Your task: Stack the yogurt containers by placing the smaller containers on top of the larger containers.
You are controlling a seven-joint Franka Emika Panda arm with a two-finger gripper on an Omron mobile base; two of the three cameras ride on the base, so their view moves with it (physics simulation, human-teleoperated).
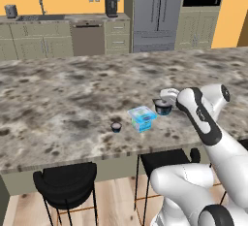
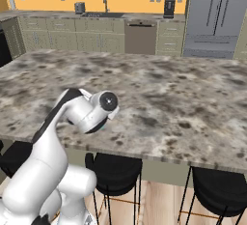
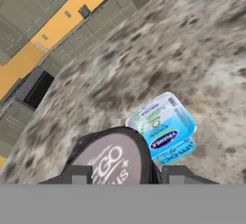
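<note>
**Dark cup held between the fingers, beside the blue box**

The white robot arm reaches out over the speckled brown-and-grey stone counter [image 1: 68,99]. Its gripper [image 3: 124,175] has a small round dark yogurt cup with a pale lid [image 3: 114,159] sitting right between its two dark fingertips [image 3: 77,176] — one tip on each side of the cup, pressed close against it. So the pincer is closed on that cup.

In the left base view, this cup [image 1: 162,106] sits at the end of the arm, just beside the squarish light-blue and white yogurt box with a blue printed top [image 1: 142,117], at about 2 o'clock from the box. I cannot tell if the cup is off the counter.

In the hand view the blue box [image 3: 163,126] lies at about 1 o'clock from the held cup, tilted, with its printed top showing.

A second tiny dark cup with a pale rim [image 1: 116,127] stands alone on the counter — near the box, at about 8 o'clock from it, not touching.

Black bar stools [image 1: 65,181] stand under the counter's near edge.
</note>
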